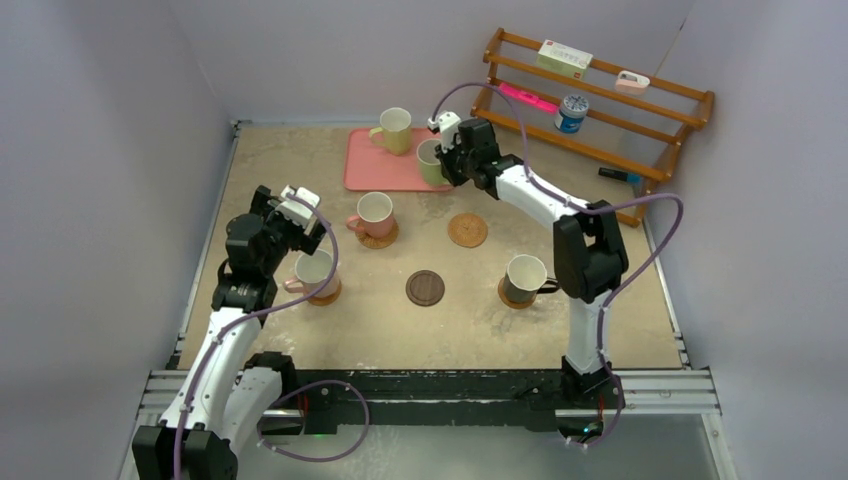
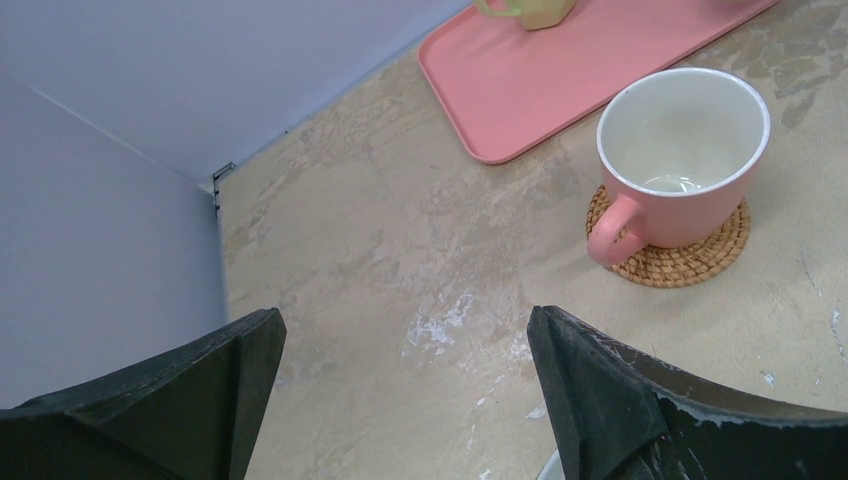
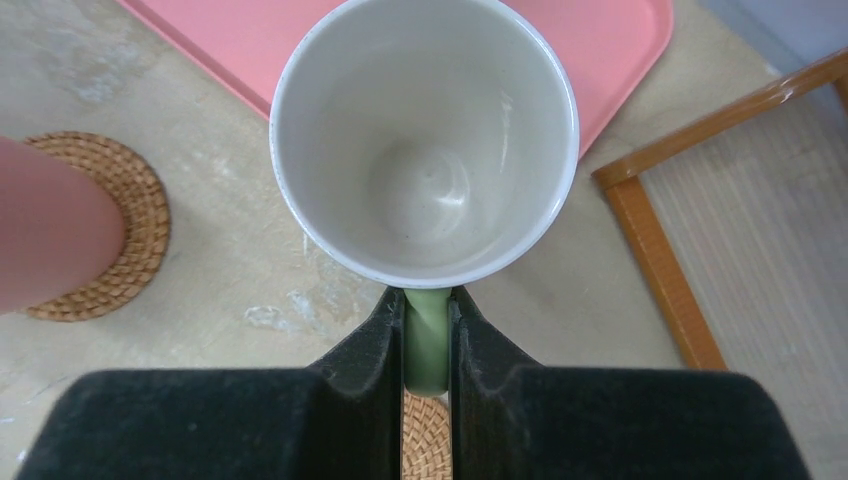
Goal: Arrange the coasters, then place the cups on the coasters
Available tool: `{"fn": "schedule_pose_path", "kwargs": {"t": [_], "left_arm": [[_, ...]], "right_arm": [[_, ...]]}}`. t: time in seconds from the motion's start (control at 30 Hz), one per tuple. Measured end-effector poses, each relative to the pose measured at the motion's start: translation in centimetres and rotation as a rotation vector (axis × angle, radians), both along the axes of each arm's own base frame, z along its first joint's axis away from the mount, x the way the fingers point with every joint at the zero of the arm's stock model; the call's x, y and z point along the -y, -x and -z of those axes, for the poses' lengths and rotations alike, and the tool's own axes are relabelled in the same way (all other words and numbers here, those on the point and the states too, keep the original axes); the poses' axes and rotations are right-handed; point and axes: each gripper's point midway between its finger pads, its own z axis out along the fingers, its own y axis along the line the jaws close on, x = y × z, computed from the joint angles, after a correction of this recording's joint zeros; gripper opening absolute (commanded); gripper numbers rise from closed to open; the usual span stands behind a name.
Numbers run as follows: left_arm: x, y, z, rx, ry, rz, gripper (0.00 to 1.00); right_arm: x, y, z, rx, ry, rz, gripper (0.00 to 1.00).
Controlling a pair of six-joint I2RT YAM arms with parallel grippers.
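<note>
Right gripper (image 3: 427,305), its black jaws pinched shut on the handle (image 3: 427,350) of the light green cup (image 3: 425,140). Held by the handle, the cup stands mouth-up ahead of the wrist with its rim level, which suits carrying. The cup sits over the near right corner of the pink tray (image 3: 620,50); whether its base has cleared the tray cannot be told. Below the handle, between the fingers, a bare tan coaster (image 3: 426,440) shows on the table (image 1: 470,330) near the tray, and is judged the likely destination. A dark brown coaster (image 1: 425,288) also lies unfilled. The right arm reaches far forward and leftward from its base, elbow raised and wrist pitched down over the tray corner. The far pink cup (image 1: 374,214), near pink cup (image 1: 313,272) and black cup (image 1: 525,278) each stand on a coaster, while the pale yellow cup (image 1: 394,130) stands on the tray. Left gripper (image 2: 400,335), jaws spread wide and gripping nothing, hangs over bare table just beside the near pink cup. The left arm is folded close to its own side, apparently parked clear of the other's path.
</note>
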Motion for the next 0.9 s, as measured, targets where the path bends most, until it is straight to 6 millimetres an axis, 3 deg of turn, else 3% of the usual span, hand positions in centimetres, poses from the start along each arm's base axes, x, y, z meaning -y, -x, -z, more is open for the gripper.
{"fn": "schedule_pose_path", "kwargs": {"t": [0.2, 0.3, 0.6, 0.9], "left_arm": [[0.0, 0.0, 0.1, -0.005, 0.0, 0.0, 1.0], [0.0, 0.0, 0.1, -0.005, 0.0, 0.0, 1.0], [0.0, -0.1, 0.2, -0.007, 0.0, 0.001, 1.0], [0.2, -0.1, 0.3, -0.009, 0.001, 0.008, 1.0]], "right_arm": [[0.2, 0.6, -4.7, 0.073, -0.046, -0.034, 0.0], [0.6, 1.1, -6.1, 0.095, -0.062, -0.047, 0.0], [2.6, 3.5, -6.9, 0.096, -0.055, -0.079, 0.0], [5.8, 7.1, -9.1, 0.12, -0.082, -0.119, 0.0]]}}
